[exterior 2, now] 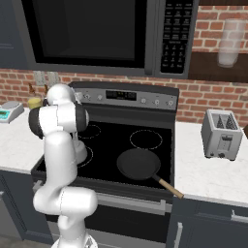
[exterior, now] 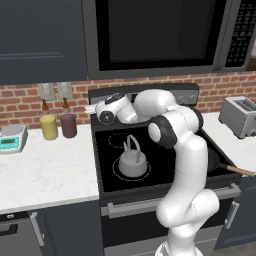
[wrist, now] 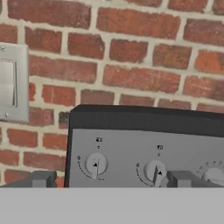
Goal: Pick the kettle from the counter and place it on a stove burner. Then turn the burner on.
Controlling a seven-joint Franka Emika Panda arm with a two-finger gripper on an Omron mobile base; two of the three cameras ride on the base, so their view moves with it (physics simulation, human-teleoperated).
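Gripper (wrist: 111, 180) spread wide, holding nothing, fingertips (wrist: 43, 179) apart at the bottom of the hand view; we see it aimed at the stove's back panel (wrist: 148, 157), two knobs (wrist: 96, 165) just ahead. Going left to right in the left base view: scale (exterior: 12, 138) on the counter (exterior: 45, 170), yellow cup (exterior: 49, 127) beside a dark red cup (exterior: 68, 125), then the kettle (exterior: 132, 161) upright on the stove burner (exterior: 118, 173) at front left of the black cooktop. Further right, frying pan (exterior 2: 138, 164) on the front right burner, handle sticking out over the stove edge. Toaster (exterior 2: 221, 134) on the right counter. Knob positions look unturned, though we can't be sure.
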